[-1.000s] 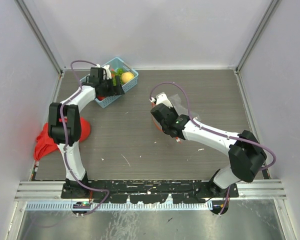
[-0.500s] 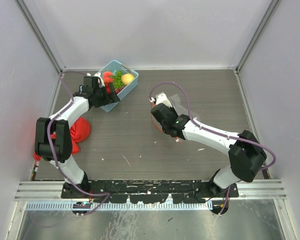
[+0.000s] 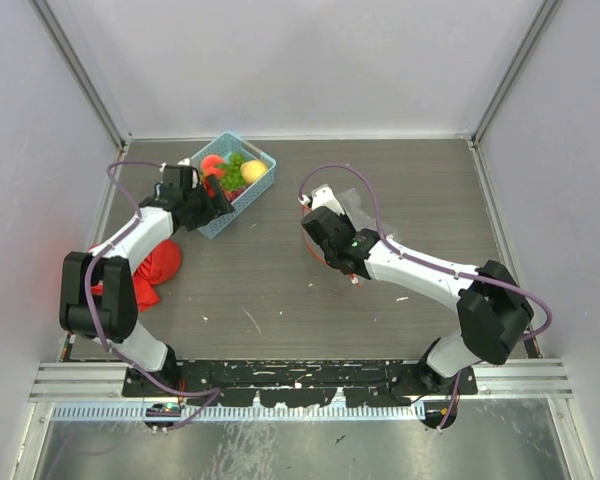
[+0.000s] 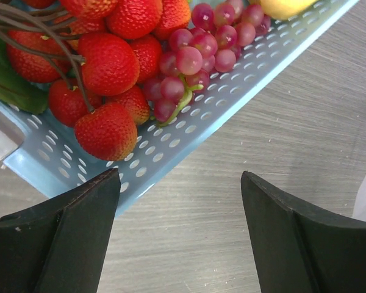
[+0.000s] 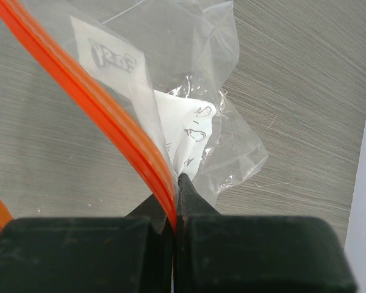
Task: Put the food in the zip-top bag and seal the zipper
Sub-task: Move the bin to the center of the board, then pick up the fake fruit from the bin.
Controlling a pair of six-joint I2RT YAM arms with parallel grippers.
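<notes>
Bag: clear wrinkly plastic zip-top bag on the grey counter; looks thin, limp and slippery.
Right jaws: clamped on its orange zipper strip, probably the firmest hold.
Left jaws: apart, beside the light-blue mesh basket.
Food: red toy strawberries in the basket; likely light and rigid.

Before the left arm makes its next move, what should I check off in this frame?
1. Left gripper open: ok.
2. Left gripper centred over fruit: not ok; it sits at the rim of the light-blue perforated plastic basket, with the red toy strawberries beyond.
3. Right gripper shut on the red-orange zipper strip: ok.
4. Clear wrinkly plastic bag mouth open enough: cannot tell.
</notes>
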